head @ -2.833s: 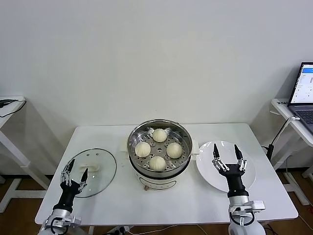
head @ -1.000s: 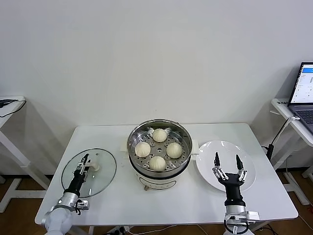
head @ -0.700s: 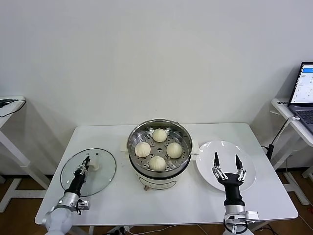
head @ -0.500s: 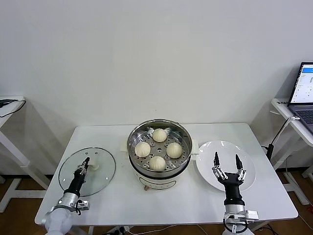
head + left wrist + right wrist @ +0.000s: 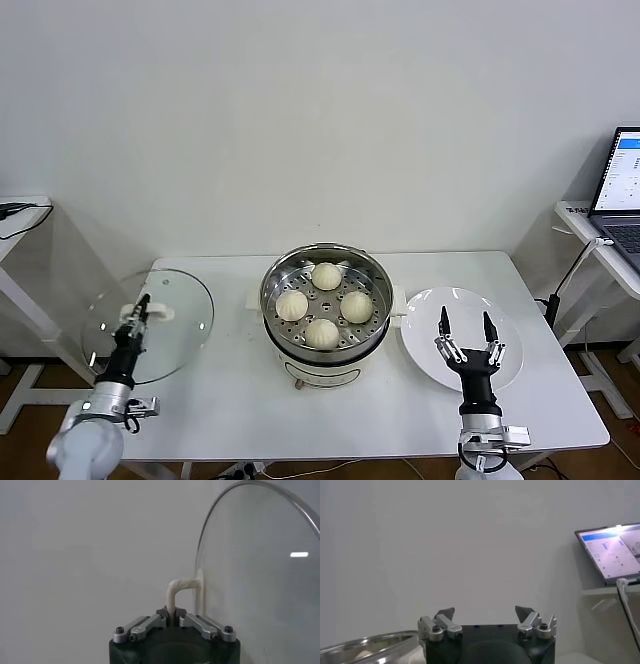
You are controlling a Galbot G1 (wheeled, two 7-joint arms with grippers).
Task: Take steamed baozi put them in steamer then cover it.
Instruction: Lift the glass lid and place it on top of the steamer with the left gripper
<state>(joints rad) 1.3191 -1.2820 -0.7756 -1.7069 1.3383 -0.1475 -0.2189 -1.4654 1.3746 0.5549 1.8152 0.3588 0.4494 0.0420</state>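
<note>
The steamer is seen as polished stainless steel, with a perforated metal tray and a glossy white base. The steamed baozi are matt, smooth cream dough. The glass lid is clear and metal-rimmed, with a cream plastic handle. The plate is glossy white, the table matt white.

1. A white counter carries the things and stands against a plain white wall.
2. A round glass lid with a cream handle is raised roughly level above the counter's left edge.
3. A flat white plate lies near the counter's right edge.
4. An open laptop with a lit screen sits on a side desk beyond the right edge.
</note>
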